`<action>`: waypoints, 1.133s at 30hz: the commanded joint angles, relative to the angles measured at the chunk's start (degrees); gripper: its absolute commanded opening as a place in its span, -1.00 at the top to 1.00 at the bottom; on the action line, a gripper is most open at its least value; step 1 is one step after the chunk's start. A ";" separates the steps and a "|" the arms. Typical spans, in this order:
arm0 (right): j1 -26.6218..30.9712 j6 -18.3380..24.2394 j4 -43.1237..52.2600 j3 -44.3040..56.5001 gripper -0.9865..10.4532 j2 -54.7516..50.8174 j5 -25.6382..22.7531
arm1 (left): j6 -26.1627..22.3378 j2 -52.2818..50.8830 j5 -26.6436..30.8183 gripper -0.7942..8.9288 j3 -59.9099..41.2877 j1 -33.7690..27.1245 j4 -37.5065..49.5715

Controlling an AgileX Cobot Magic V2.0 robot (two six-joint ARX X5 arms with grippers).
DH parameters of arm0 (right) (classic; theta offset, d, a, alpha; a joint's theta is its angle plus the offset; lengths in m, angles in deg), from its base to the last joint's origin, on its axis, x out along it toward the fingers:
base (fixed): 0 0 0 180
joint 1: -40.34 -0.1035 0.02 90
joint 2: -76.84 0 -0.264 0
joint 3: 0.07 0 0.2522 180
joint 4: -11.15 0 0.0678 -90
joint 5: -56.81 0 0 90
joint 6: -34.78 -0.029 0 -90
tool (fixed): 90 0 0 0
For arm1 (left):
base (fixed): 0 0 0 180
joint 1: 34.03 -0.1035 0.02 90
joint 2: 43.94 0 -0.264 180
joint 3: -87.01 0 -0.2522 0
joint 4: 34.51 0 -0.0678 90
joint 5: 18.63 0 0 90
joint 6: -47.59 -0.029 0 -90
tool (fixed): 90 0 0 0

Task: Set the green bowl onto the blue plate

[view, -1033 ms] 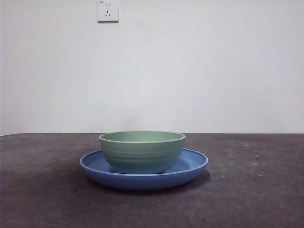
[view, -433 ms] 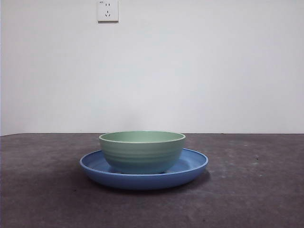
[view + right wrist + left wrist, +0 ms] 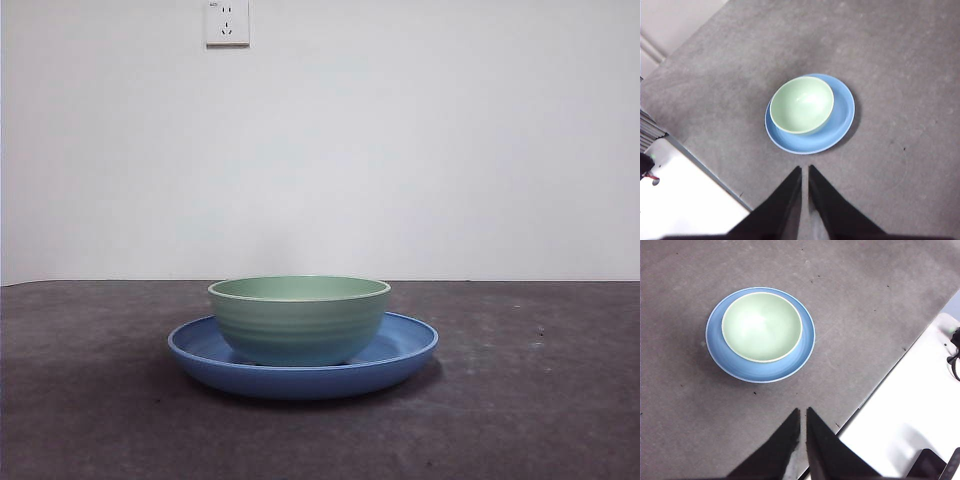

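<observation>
Your pale green glossy bowl (image 3: 299, 318) sits upright on the wide blue plate (image 3: 400, 355); placement looks finished, both grippers high, jaws nearly closed, empty, nothing further needed

There is one green bowl (image 3: 299, 318), one blue plate (image 3: 400, 352), one grey desk (image 3: 540, 400), one white wall socket (image 3: 227, 22), and two black pincers, left pincer (image 3: 803, 415) and right pincer (image 3: 805, 172).
</observation>
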 commanded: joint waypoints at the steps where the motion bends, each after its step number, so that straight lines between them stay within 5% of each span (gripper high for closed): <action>1: -0.35 0.44 1.01 -1.20 0.80 0.24 0.15 | 0.24 0.31 0.13 0.80 0.68 0.52 0.77; 12: -0.35 0.44 2.49 -1.20 0.80 0.24 0.15 | 0.24 -0.11 -0.17 0.80 0.68 -3.26 1.03; 24: -0.35 0.44 2.86 -1.20 0.80 0.24 0.15 | 0.24 -6.99 -0.26 0.80 -3.26 -27.15 4.48; 34: -0.35 0.44 2.86 -1.20 0.80 0.22 0.15 | -3.48 -20.41 -0.22 0.80 -27.74 -41.66 24.98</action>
